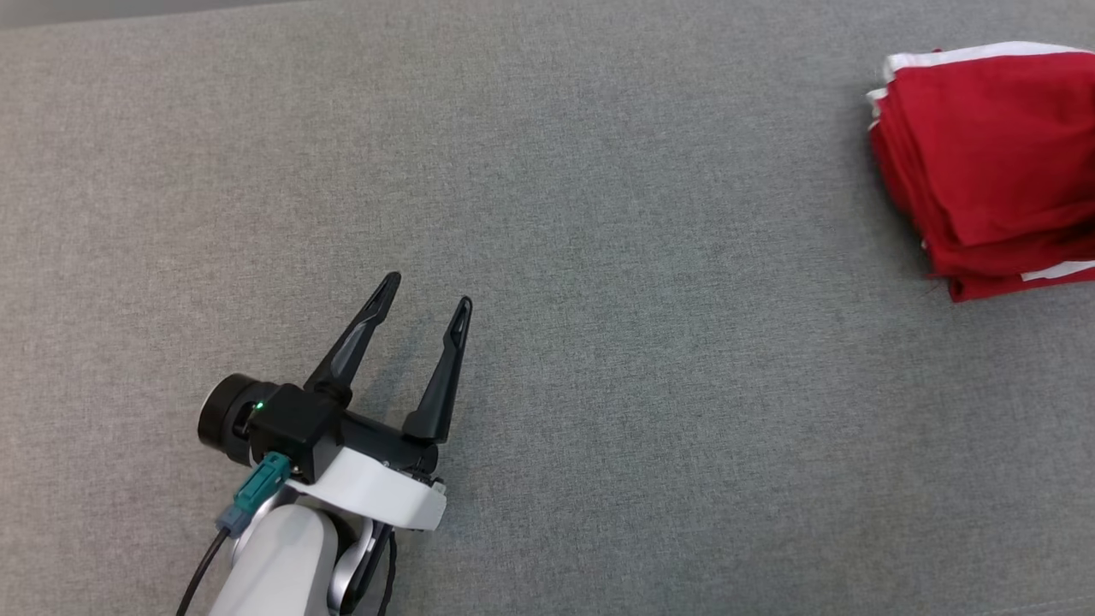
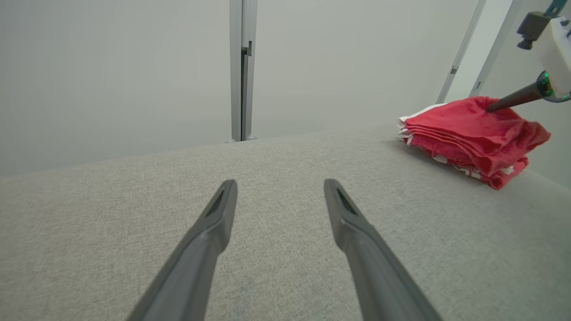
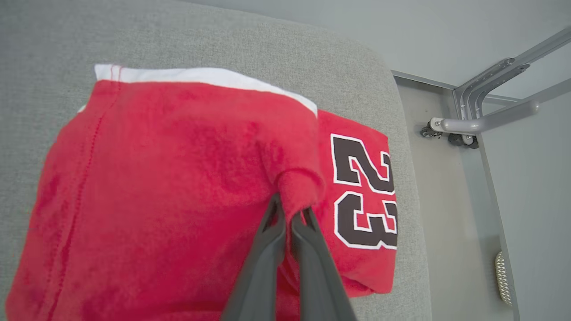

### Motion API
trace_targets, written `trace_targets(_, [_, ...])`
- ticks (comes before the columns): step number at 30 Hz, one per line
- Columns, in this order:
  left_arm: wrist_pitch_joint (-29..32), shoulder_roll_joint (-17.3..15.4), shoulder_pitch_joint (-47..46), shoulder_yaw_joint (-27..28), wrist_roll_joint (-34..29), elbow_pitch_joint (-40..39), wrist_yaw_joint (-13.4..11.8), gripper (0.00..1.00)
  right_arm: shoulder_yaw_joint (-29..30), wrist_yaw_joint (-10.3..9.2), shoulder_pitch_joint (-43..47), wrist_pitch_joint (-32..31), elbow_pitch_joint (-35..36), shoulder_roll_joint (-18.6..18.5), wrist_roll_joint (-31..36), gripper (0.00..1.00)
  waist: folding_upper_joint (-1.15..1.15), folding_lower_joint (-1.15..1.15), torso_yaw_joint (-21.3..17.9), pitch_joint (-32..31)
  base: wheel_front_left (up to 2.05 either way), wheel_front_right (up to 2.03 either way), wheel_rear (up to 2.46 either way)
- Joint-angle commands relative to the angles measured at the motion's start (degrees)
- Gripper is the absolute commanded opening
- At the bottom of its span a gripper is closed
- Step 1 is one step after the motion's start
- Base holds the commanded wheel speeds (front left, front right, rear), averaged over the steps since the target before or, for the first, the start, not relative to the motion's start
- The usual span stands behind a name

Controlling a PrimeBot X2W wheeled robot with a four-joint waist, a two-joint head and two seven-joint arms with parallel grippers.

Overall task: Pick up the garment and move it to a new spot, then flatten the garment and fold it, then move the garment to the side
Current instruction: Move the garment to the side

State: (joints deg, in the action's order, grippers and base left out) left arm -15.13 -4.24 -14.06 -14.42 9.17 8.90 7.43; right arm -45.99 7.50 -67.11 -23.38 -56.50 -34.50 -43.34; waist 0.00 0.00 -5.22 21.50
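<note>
The garment (image 1: 992, 154) is a red jersey with white trim, folded into a thick stack at the far right of the grey padded surface (image 1: 599, 257). A black "23" shows on it in the right wrist view. My right gripper (image 3: 292, 206) is shut on a pinched-up fold of the garment (image 3: 169, 178) near the number. From the left wrist view the garment (image 2: 468, 133) lies at the upper right, with the right gripper (image 2: 490, 108) pressed into its top. My left gripper (image 1: 428, 291) hovers open and empty at the lower left, far from the cloth; its fingers (image 2: 214, 223) stand wide apart.
The padded surface's rounded edge (image 3: 401, 133) runs just beyond the garment, with floor and a wheeled metal frame leg (image 3: 473, 120) past it. An upright metal post (image 2: 242, 67) stands behind the surface against a pale wall.
</note>
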Motion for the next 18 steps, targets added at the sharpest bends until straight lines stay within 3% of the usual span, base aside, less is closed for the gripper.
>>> trace_targets(1, [0.0,-0.2,-1.3,-0.1,0.0,-0.1,0.1,1.0,-0.2,-0.01,-1.0,0.7,-2.4,0.0,1.9,0.0,0.0,0.0,0.2,0.4,0.0,0.0,0.0])
trace_targets(3, [0.0,-0.2,-1.6,-0.3,0.2,0.0,0.1,1.0,0.1,-0.01,-1.9,1.8,-4.9,0.8,3.4,0.0,0.0,0.0,0.3,0.6,0.0,0.0,0.0])
trace_targets(4, [0.0,-0.1,-1.8,-0.4,0.4,0.0,0.1,1.0,0.2,-0.01,-2.1,2.3,-6.1,1.1,4.1,0.13,0.0,0.0,0.4,0.6,0.0,0.0,0.0])
trace_targets(5, [0.0,-0.1,-1.9,-0.5,0.5,0.1,0.1,1.0,0.3,-0.01,-2.2,2.7,-7.4,1.4,4.7,0.4,0.0,0.0,0.5,0.6,0.0,0.0,0.0])
trace_targets(6, [0.0,-0.1,-1.9,-0.5,0.5,0.2,0.1,1.0,0.4,-0.01,-2.3,3.2,-8.6,1.8,5.1,0.87,0.0,0.0,0.6,0.5,0.0,0.0,0.0])
trace_targets(7, [0.0,-0.1,-1.9,-0.6,0.5,0.3,0.1,1.0,0.5,-0.01,-2.4,3.7,-9.6,2.1,5.7,1.0,0.0,0.0,0.8,0.4,0.0,0.0,0.0])
trace_targets(18, [0.0,0.0,1.1,1.7,1.1,0.4,0.1,1.0,0.3,-0.01,-3.2,13.3,-13.4,5.6,10.1,1.0,0.0,0.0,0.9,-5.2,0.0,0.0,0.0])
